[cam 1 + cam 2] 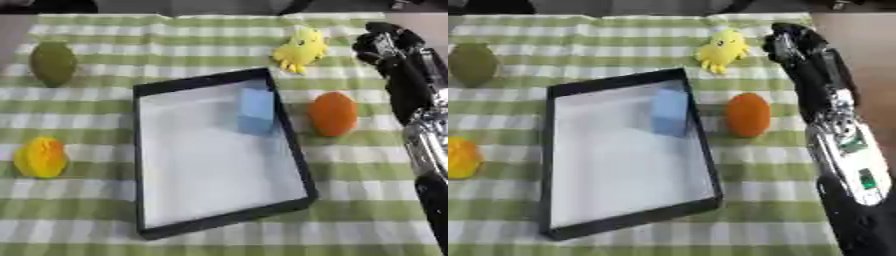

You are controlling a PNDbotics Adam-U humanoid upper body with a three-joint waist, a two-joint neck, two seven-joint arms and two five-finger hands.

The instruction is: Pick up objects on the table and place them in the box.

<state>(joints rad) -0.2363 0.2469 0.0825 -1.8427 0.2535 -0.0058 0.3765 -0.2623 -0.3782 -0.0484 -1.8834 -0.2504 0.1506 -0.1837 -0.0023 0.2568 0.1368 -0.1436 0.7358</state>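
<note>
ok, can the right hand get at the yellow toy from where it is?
Probably yes. The right hand is just beside the yellow toy at the far side of the cloth, with nothing between them. The box and orange thing lie nearer, out of the way.

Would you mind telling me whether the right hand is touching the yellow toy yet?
Apart. In the right eye view, a strip of checked cloth shows between the right hand and the yellow toy.
</note>
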